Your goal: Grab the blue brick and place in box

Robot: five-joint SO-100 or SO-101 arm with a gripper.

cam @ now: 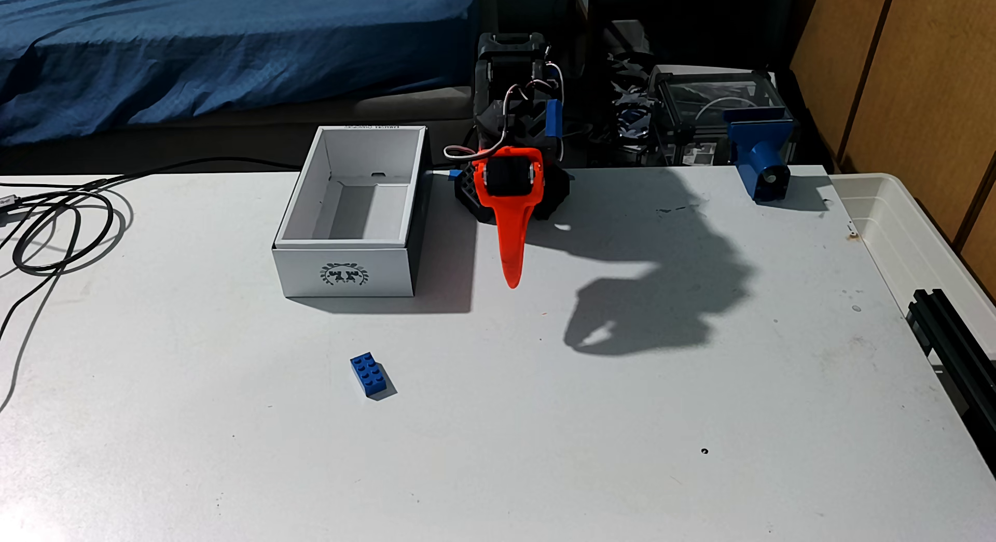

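The blue brick (373,376) lies studs-up on the white table, in front of the box and slightly to its right. The box (302,272) is white cardboard with a dark wreath emblem on its near short side; it stands open and empty at the table's back left of centre. My gripper (512,281) hangs right of the box with its orange finger pointing down at the table, well behind and to the right of the brick. Its shadow shows the fingers together, so it is shut and holds nothing.
Black cables (54,224) coil on the table's left side. A blue printed mount (762,159) stands at the back right, with a translucent tub (905,235) and a black rail (959,332) along the right edge. A blue-covered bed lies behind the table.
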